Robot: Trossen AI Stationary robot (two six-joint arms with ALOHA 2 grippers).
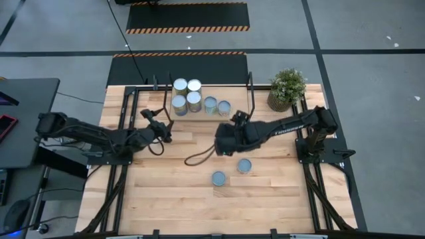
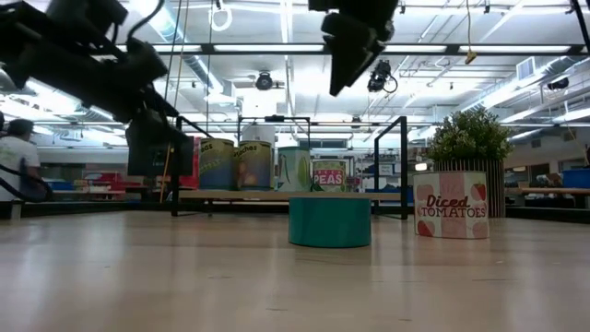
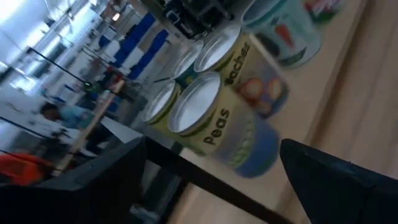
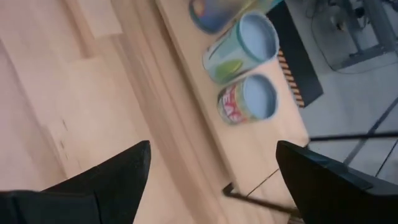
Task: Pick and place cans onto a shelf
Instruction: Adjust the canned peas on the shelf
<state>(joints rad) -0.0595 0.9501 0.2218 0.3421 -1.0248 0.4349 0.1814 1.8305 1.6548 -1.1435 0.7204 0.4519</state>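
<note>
From above, a wooden table (image 1: 166,199) carries a light wooden shelf (image 1: 143,99) with thin black uprights at its twelve o'clock edge. Six cans stand on the shelf: four clustered in a square (image 1: 186,95) and two more, a pale green-topped can (image 1: 210,104) and a bluish-topped can (image 1: 224,107), just to their three o'clock side. A potted plant (image 1: 287,88) sits at the table's two o'clock corner. Two loose cans rest on the tabletop toward five o'clock of centre: one (image 1: 244,165) and another (image 1: 219,178), near each other but apart. The left gripper (image 1: 164,114) hovers just at eight o'clock of the shelf's can cluster, jaws spread and holding nothing. The right gripper (image 1: 222,141) hangs near the table's centre, above and at eleven o'clock of the loose cans; from here its jaws cannot be judged. From table height, a teal can (image 2: 330,220) stands at centre and a "Diced Tomatoes" can (image 2: 451,205) at its three o'clock, with the shelf's cans, one labelled "Peas" (image 2: 328,175), behind them and both arms raised above. A seated person (image 2: 18,164) shows at nine o'clock in the room. The left wrist view faces a "Peas" can (image 3: 224,134) and a peaches can (image 3: 245,68) between its two wide-set fingers (image 3: 336,180). The right wrist view looks down on bare wood and two shelf cans (image 4: 247,99), its fingers (image 4: 112,174) parted and empty.
</note>
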